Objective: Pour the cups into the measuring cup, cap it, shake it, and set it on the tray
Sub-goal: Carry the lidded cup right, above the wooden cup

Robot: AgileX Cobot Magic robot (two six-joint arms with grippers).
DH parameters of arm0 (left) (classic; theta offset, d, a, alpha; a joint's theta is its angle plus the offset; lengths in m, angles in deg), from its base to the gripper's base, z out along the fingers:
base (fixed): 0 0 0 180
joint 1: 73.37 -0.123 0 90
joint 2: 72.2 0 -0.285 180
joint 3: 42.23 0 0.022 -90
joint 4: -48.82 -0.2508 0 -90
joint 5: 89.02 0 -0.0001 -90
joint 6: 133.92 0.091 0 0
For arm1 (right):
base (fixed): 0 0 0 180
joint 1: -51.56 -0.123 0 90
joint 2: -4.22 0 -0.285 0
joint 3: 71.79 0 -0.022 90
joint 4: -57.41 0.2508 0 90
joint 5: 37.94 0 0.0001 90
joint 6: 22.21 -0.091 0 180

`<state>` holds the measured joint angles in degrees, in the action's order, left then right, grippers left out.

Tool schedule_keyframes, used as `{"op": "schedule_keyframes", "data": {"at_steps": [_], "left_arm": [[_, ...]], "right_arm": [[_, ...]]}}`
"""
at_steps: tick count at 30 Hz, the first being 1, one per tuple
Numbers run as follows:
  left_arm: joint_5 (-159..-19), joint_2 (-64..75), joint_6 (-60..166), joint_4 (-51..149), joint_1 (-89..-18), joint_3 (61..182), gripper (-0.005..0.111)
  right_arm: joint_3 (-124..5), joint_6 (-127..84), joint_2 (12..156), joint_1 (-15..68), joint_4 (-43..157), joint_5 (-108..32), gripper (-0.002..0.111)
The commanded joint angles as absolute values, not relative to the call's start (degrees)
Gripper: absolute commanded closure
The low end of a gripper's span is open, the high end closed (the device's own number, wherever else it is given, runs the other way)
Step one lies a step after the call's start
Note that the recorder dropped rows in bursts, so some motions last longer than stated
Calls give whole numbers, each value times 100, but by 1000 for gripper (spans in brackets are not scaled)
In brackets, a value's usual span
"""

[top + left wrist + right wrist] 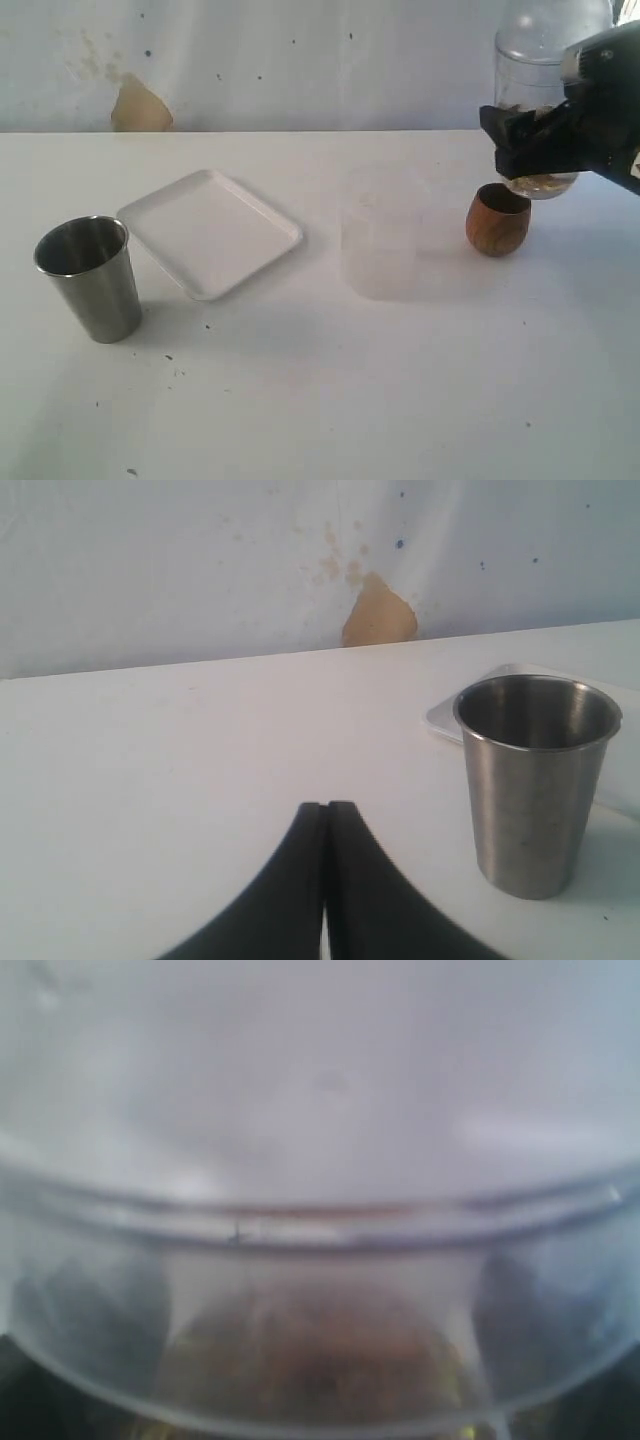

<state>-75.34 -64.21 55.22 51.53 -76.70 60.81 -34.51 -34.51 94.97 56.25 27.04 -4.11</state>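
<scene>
Two grippers show, and they stand differently. The right gripper (528, 135) is clamped wide on the measuring cup (540, 70), its black fingers (512, 128) pressed to the clear wall. It holds the cup in the air above the table (400, 400), well to the right of the tray (210, 232) in the exterior view. The cup hangs roughly upright, rounded and clear at its upper end. Brownish bits lie at its lower end, and a few cling higher on the wall. The right wrist view is filled by the same clear plastic (320, 1110), blurred, with a rim line across it and a brown mass (320, 1360) beyond; the fingers cannot be made out there.

Just under the held cup, and farther from the tray than anything else on the table, sits the wooden cup (497, 220), upright. Its mouth lies close below the measuring cup's lower end; whether the two touch cannot be told. Between the wooden cup and the tray stands a frosted cup (378, 245), upright and apart from both.

The left gripper (326, 810) has its two dark fingers (290, 880) shut flat against each other, gripping nothing. Near it stands the steel tumbler (535, 780), upright, mouth up, on the side of the tray away from the wooden cup. The tumbler is just beside the tray's left corner; contact cannot be judged. The tray lies flat, turned cornerwise. Beyond the tray, a tan stain (140, 105) marks the pale wall (300, 60).
</scene>
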Motion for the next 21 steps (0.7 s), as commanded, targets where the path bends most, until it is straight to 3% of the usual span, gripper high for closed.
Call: {"op": "schedule_keyframes", "data": {"at_steps": [1, 6, 21], "left_arm": [[-7567, -6441, 5515, 5153, -7659, 6056, 107], [-7567, -6441, 5515, 5153, -7659, 6056, 107], [-7567, -6441, 5515, 5153, -7659, 6056, 107]], "right_arm": [[-3541, -2945, 9722, 5933, 2777, -140, 108], [-3556, -1858, 10014, 5990, 2765, -445, 108], [-4182, -1296, 10274, 5990, 2415, -1087, 108]]}}
